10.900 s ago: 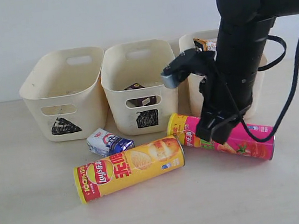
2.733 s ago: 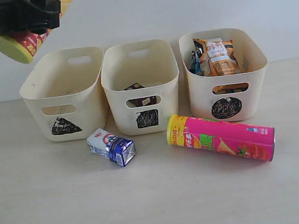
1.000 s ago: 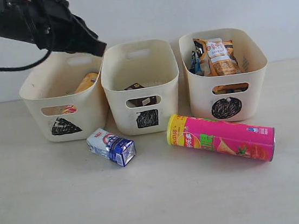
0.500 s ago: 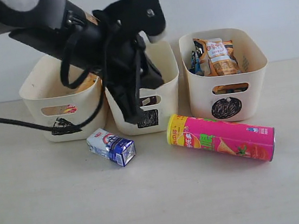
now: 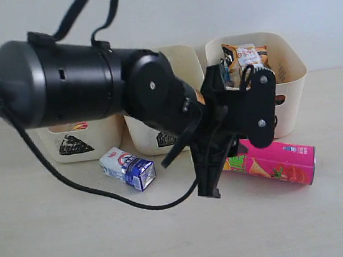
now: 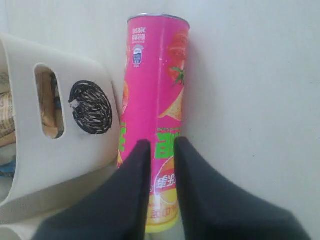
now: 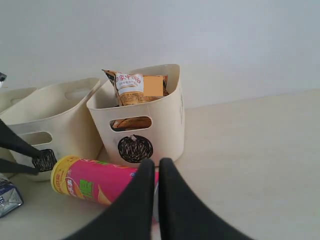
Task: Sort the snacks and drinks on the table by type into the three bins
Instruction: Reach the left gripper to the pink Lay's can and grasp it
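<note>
Plastic, print and foil on a plain top

We see bins [image 5: 290, 92] of smooth, matt cream plastic, a pink chip tube [image 5: 283, 163] with a glossy printed skin, a crinkly, shiny snack bag [image 5: 245, 56], a pale matt table [image 5: 79, 246], and the arm's casing [image 5: 66, 85] in satin black.

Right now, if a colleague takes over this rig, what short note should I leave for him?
Left gripper: slightly open, empty, above the yellow-capped end of the pink chip tube.
Right gripper: shut, empty.
Done: snack bags sit in the circle bin.
To do: pink chip tube and white-blue carton lie on the table. The triangle bin and square bin are mostly hidden by the left arm.
</note>
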Robot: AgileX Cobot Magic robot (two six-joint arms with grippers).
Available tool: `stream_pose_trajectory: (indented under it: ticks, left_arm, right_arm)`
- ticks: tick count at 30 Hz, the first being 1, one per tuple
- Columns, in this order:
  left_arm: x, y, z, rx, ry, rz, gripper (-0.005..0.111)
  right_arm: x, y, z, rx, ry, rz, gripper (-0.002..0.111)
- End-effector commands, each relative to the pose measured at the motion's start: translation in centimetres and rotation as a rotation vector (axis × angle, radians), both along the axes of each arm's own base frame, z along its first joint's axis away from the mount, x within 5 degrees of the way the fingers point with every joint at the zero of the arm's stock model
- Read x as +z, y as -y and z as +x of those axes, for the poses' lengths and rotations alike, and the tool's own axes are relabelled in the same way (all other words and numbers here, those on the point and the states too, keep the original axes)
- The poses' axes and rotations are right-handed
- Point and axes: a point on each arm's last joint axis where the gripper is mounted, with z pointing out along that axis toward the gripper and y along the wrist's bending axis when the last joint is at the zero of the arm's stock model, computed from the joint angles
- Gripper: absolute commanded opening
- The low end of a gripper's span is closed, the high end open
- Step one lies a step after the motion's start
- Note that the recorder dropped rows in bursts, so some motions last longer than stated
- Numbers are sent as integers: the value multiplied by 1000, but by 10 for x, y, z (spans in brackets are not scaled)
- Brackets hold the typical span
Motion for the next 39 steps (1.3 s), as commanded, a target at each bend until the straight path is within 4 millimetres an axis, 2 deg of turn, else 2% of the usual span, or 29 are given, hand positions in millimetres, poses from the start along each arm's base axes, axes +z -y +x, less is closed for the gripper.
stream_pose_trajectory:
  ticks: [1, 5, 9, 15, 18, 20, 24, 27, 31, 36, 39]
  left_arm:
    - [-20, 12, 7, -26, 79, 6, 44]
    - [-39, 19, 14, -9, 108, -24, 68]
    - [-53, 24, 19, 3, 137, -50, 74]
    - [-71, 30, 24, 82, 70, -89, 75]
    - [-69, 39, 32, 155, 1, -136, 75]
    - [-71, 48, 36, 154, -31, -105, 75]
    - [-78, 62, 37, 130, -13, -5, 75]
    - [-88, 69, 45, 177, 22, 107, 75]
    - [-97, 74, 56, 229, 72, 111, 75]
    - [-107, 74, 57, 228, 68, 132, 74]
    - [-110, 74, 57, 227, 66, 136, 66]
  right_arm:
    - [-1, 0, 0, -6, 2, 0, 0]
    - [-1, 0, 0, -6, 2, 0, 0]
    - [-1, 0, 0, -6, 2, 0, 0]
    - [-1, 0, 0, -6, 4, 1, 0]
    - [-1, 0, 0, -6, 4, 1, 0]
    - [-1, 0, 0, -6, 4, 1, 0]
    - [-1, 0, 0, -6, 4, 1, 0]
    - [-1, 0, 0, -6, 4, 1, 0]
    - [-1, 0, 0, -6, 4, 1, 0]
    - [-1, 0, 0, -6, 4, 1, 0]
    - [-1, 0, 0, -6, 4, 1, 0]
